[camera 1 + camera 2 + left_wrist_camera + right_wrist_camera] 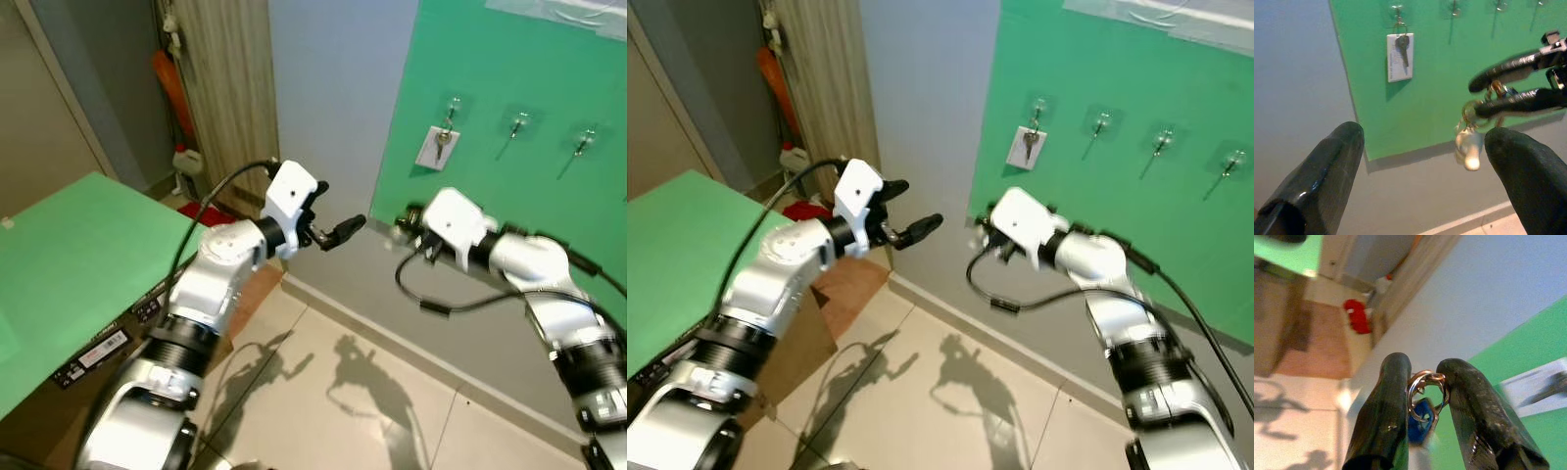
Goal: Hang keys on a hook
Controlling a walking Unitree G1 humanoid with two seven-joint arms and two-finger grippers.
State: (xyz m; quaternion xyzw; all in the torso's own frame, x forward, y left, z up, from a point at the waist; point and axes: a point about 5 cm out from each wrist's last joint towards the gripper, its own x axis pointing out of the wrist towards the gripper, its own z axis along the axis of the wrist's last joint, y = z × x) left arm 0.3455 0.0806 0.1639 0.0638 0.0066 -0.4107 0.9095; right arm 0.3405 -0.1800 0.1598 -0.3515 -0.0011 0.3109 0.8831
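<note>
Black fingers (1386, 406) of my right hand (1425, 382) pinched the key ring (1425, 389); my left hand (1420, 171) was spread, left of the hook (1397, 11).

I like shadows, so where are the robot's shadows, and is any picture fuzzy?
In the left eye view, dark shadows of both arms fall on the tiled floor. In the left wrist view, the left gripper's near fingers look big and soft. In the right wrist view, the key ring held by the right gripper is fairly clear, but the white tag behind is blurry.
</note>
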